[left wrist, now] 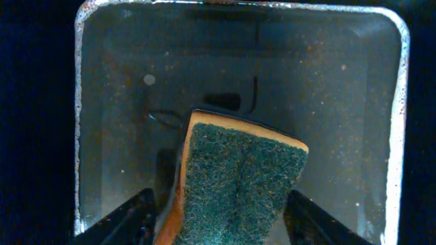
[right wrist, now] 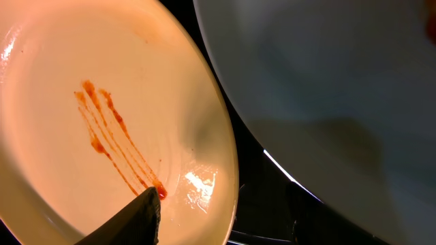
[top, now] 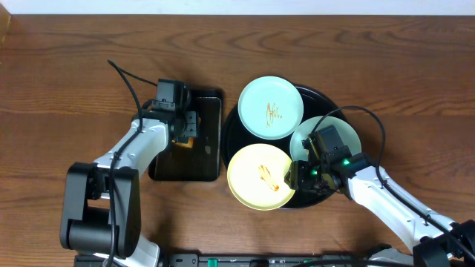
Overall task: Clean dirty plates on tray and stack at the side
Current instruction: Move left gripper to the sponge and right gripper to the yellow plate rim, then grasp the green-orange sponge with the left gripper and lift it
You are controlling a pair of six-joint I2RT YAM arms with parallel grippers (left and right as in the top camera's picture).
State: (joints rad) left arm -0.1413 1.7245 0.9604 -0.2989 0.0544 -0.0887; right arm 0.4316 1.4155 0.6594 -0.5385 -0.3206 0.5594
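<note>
3 plates (top: 270,108) on tray (top: 315,98) | 2 mint, 1 yel (top: 258,176) | 1 sponge (left wrist: 235,184)

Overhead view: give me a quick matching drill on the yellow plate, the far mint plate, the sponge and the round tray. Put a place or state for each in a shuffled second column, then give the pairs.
Things:
1. yellow plate
2. far mint plate
3. sponge
4. round black tray

Places or states:
A. over the rectangular tray, green scrub side facing the left wrist camera
B. carries all three plates
C. thin sauce squiggle, farthest from the robot
D. parallel sauce streaks, nearest the robot

Pairs: 1-D, 2-C, 3-A, 4-B
</note>
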